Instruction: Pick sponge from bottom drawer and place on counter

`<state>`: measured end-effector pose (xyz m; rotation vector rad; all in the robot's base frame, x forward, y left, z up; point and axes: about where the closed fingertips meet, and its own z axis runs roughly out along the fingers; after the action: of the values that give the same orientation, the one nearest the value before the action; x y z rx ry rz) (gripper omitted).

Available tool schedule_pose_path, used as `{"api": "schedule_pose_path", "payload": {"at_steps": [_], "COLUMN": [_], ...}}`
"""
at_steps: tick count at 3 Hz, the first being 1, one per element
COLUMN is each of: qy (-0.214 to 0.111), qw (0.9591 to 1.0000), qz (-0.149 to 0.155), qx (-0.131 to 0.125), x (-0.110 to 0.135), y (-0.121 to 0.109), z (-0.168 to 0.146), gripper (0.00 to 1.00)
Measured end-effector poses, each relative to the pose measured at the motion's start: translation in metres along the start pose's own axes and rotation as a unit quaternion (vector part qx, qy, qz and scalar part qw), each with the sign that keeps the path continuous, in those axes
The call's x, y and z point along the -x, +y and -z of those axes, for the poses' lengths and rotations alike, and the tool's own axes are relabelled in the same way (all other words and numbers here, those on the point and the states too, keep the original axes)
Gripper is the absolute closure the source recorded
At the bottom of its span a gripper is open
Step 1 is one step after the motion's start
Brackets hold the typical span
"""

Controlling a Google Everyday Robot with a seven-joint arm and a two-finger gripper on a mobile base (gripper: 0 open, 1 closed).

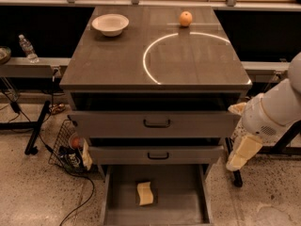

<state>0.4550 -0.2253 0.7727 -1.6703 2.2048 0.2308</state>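
Observation:
The pale yellow sponge (145, 193) lies flat on the floor of the open bottom drawer (183, 206), a little left of its middle. The dark counter (113, 65) with the white arc is above the three drawers. My gripper (240, 132) hangs at the cabinet's right side, level with the two upper drawers, to the right of and above the sponge. Its yellowish fingers (243, 152) stand apart and hold nothing.
A white bowl (110, 24) and an orange (186, 18) sit at the back of the counter. The two upper drawers (156, 123) are pulled out a little. A wire basket (68, 147), cables and a table leg are at the left on the floor. A water bottle (27, 48) stands on the left shelf.

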Motion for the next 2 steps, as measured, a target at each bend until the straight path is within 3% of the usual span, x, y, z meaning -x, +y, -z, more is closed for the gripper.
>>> {"api": "schedule_pose_path", "payload": {"at_steps": [1, 2], "qy": [0.027, 0.035], "qw": [0.9991, 0.9984], "qz": [-0.018, -0.029], "qx": [0.028, 0.035], "x": [-0.0248, -0.0313], "y": [0.0159, 0.0226], "z": [-0.0573, -0.0667], "gripper": [0.0, 0.0]}}
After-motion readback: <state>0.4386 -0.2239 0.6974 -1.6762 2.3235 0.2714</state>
